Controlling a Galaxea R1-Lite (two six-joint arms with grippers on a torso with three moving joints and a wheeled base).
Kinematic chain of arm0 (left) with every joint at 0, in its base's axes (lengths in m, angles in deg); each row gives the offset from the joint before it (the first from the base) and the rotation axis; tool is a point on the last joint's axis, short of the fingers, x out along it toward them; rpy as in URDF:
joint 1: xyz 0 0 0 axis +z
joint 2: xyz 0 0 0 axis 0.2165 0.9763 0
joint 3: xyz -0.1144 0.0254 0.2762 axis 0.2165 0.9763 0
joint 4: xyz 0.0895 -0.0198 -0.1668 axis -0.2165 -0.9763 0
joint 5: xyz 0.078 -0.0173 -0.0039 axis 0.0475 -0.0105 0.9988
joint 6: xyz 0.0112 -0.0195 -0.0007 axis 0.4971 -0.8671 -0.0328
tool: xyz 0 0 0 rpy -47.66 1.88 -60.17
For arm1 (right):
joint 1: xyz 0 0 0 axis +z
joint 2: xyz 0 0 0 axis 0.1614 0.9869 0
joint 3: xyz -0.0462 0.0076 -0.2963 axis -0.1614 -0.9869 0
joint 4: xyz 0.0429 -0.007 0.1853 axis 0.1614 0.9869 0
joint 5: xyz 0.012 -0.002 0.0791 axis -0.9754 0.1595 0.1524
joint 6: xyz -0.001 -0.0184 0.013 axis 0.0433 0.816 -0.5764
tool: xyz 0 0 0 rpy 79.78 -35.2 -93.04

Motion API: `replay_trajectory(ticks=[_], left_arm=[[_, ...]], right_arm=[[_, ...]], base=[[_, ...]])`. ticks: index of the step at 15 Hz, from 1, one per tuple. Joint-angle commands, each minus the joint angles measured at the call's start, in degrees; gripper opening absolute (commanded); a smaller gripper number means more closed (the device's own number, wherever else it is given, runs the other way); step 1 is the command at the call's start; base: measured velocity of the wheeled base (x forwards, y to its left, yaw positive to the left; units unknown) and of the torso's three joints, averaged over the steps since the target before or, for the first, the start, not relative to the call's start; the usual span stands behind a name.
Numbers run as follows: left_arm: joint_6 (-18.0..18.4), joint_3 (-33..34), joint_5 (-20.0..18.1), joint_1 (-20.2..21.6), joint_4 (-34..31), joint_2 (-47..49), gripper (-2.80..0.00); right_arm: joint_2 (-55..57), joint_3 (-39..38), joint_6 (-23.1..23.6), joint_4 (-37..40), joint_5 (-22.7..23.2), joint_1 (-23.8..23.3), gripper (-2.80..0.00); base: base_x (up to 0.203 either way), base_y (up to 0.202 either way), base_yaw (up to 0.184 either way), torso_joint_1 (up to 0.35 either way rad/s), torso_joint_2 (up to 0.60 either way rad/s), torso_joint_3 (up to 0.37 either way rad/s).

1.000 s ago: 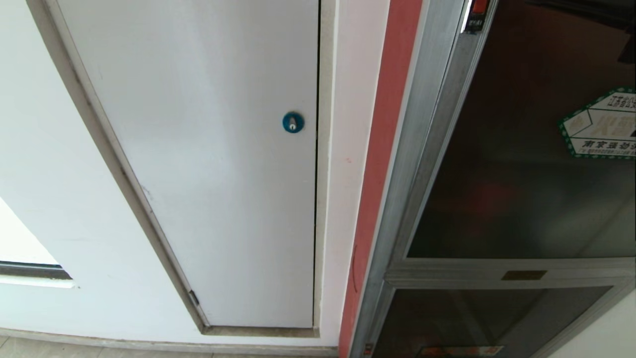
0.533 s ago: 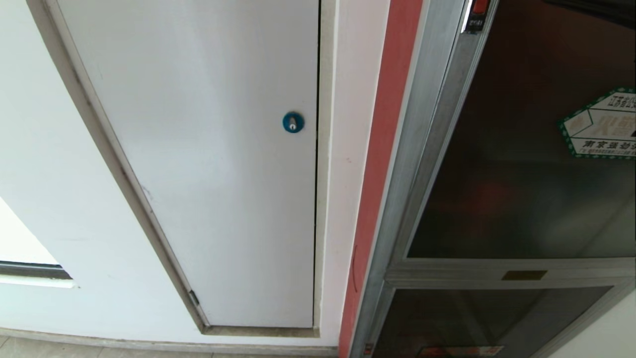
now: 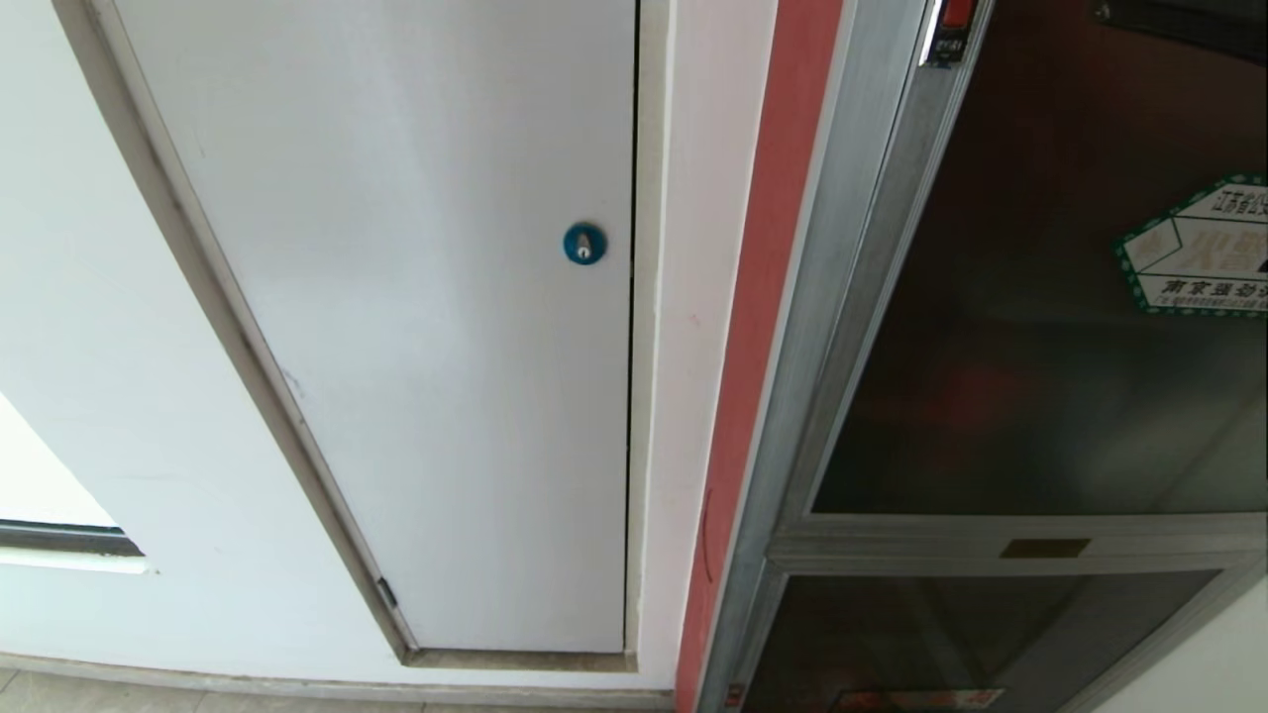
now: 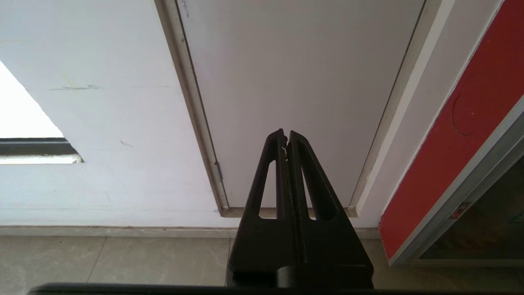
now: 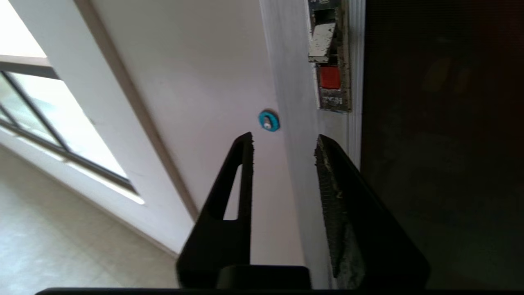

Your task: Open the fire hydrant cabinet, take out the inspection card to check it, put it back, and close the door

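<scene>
While the door (image 3: 1030, 297) stood shut, nothing was done yet.
Right tool (image 5: 283, 149) parted near the red latch tab (image 5: 329, 78); left tool (image 4: 286, 141) together, parked.

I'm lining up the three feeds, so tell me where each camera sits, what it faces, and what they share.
Head view: high on the robot, looking down at the white panel with its blue lock and the door; the right gripper's tip shows at the top right edge.
Left wrist view: behind the left gripper, jaws closed, facing the panel's lower corner and the floor.
Right wrist view: behind the right gripper, jaws parted, facing the door's red latch tab.
Shared: the head and right wrist views both show the lock and the latch tab.
</scene>
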Motion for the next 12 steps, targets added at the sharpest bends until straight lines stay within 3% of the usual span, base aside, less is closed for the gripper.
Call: replay_trajectory(ticks=[1, 5, 8, 10, 12], left_arm=[[0.0, 0.1, 0.0, 0.0, 0.0, 0.0, -2.8], [0.0, 0.0, 0.0, 0.0, 0.0, 0.0, -2.8], [0.0, 0.0, 0.0, 0.0, 0.0, 0.0, -2.8], [0.0, 0.0, 0.0, 0.0, 0.0, 0.0, -2.8], [0.0, 0.1, 0.0, 0.0, 0.0, 0.0, -2.8]], right_arm=[[0.1, -3.8, 4.5, -3.7, -7.4, 3.4, 0.0], [1.4, -18.9, 12.2, -29.0, -19.0, 8.3, 0.0], [5.5, -23.9, 18.4, -46.8, -26.8, 10.8, 0.0], [7.2, -24.3, 20.9, -53.0, -30.4, 11.3, 0.0], [7.6, -24.2, 21.3, -54.7, -30.5, 11.4, 0.0]], base=[[0.0, 0.0, 0.0, 0.0, 0.0, 0.0], [0.0, 0.0, 0.0, 0.0, 0.0, 0.0], [0.0, 0.0, 0.0, 0.0, 0.0, 0.0], [0.0, 0.0, 0.0, 0.0, 0.0, 0.0], [0.0, 0.0, 0.0, 0.0, 0.0, 0.0]])
